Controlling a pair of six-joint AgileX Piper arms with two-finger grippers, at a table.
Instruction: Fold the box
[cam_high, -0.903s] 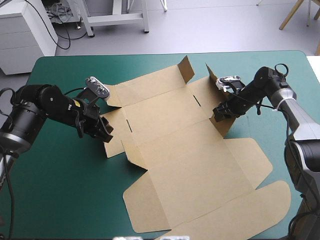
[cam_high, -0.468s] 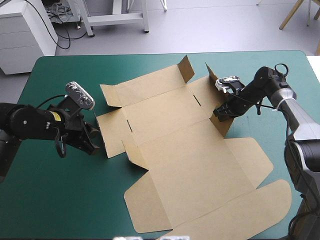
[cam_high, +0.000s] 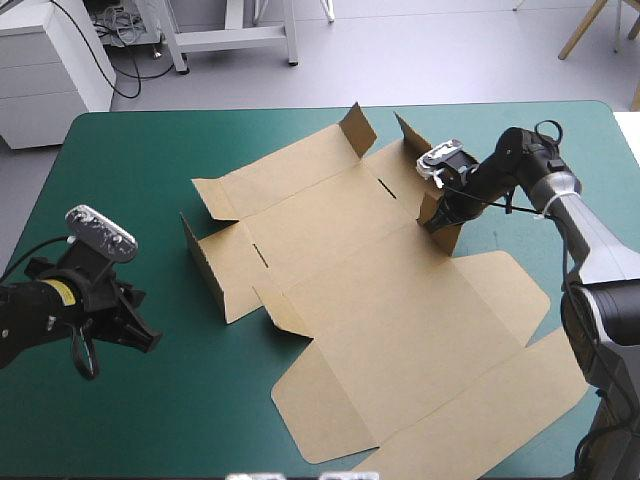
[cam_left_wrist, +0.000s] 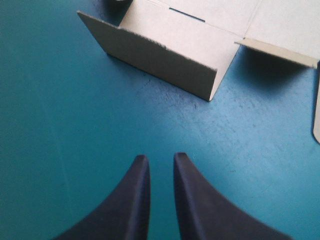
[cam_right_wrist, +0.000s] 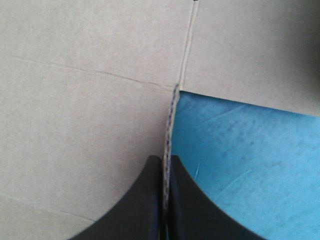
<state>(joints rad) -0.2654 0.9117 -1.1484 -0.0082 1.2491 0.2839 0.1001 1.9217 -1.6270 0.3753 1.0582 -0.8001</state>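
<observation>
The brown box lies as a cut sheet across the middle of the table. Its left wall and its far corner flaps stand raised. My right gripper is at the box's right side, shut on an upright flap. The right wrist view shows that flap's edge pinched between the right gripper. My left gripper hovers over bare cover well left of the box. In the left wrist view the left gripper is a narrow gap apart with nothing in it, and the box's raised wall stands ahead.
Teal-green cover shows between my left gripper and the box. The box's large lid panel reaches toward the table's front right corner. The far edge of the table lies just beyond the raised corner flaps.
My left gripper has let go of the box's left wall and drawn back to the left and nearer. That wall now stands up. The right gripper has closed on its flap.
</observation>
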